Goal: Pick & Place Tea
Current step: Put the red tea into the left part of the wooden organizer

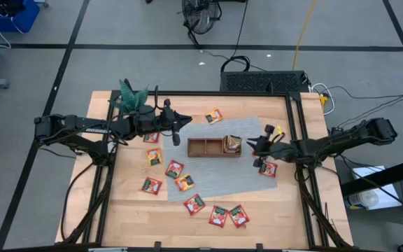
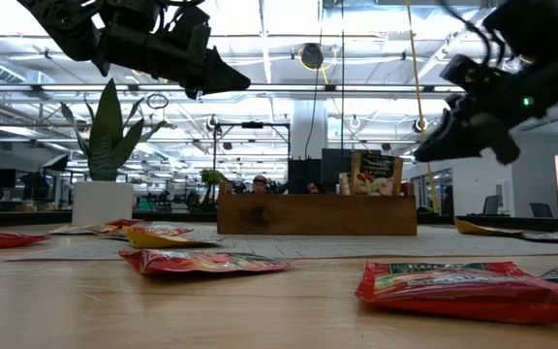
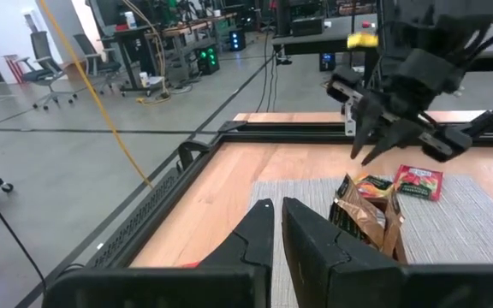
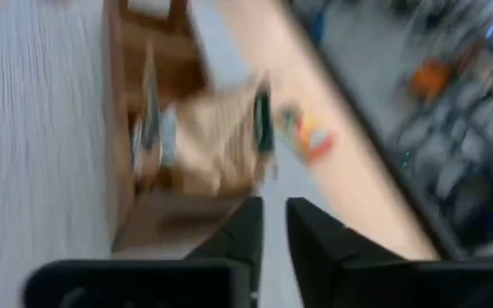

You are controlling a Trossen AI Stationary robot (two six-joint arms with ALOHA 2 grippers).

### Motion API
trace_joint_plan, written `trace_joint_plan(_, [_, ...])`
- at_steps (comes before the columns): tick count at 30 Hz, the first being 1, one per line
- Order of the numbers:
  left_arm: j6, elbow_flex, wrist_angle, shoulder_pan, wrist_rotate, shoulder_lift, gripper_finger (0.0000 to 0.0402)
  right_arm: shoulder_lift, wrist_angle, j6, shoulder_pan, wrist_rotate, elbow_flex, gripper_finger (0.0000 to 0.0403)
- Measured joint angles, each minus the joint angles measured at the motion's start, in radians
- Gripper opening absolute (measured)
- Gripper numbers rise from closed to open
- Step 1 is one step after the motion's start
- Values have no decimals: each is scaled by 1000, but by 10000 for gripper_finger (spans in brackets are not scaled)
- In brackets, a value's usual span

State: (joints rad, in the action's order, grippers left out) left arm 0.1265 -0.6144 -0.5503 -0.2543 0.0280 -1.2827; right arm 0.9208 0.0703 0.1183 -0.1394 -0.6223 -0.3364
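The tea is many small flat sachets. Several red and orange ones (image 1: 174,169) lie flat on the grey mat (image 1: 257,183) and the wooden table around the brown compartment tray (image 1: 205,148). A bunch of sachets (image 1: 231,143) stands on edge in the tray's right compartment, also seen in the low view (image 2: 376,174). My right gripper (image 1: 252,145) hovers just above and right of that bunch (image 3: 365,205), fingers a little apart with nothing between them (image 4: 274,224). My left gripper (image 1: 185,124) hangs shut and empty above the table beyond the tray's left end.
One red sachet (image 1: 268,168) lies under the right arm and an orange one lies beyond the tray. A green plant in a white pot (image 1: 131,96) stands at the far left corner. A black frame rail (image 1: 187,94) rims the table.
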Motion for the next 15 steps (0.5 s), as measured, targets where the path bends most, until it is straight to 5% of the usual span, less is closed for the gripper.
trace_joint_plan(3, [0, 0, 0, 0, 0, 0, 35, 37, -393, -211, 1, 73, -167, 104])
trace_joint_plan(7, [0, 0, 0, 0, 0, 0, 35, 95, -727, -458, 0, 353, -293, 177])
trace_joint_plan(10, [0, 0, 0, 0, 0, 0, 35, 124, -859, -621, 0, 500, -292, 216])
trace_joint_plan(15, [0, 0, 0, 0, 0, 0, 35, 140, -951, -818, 0, 600, -211, 248])
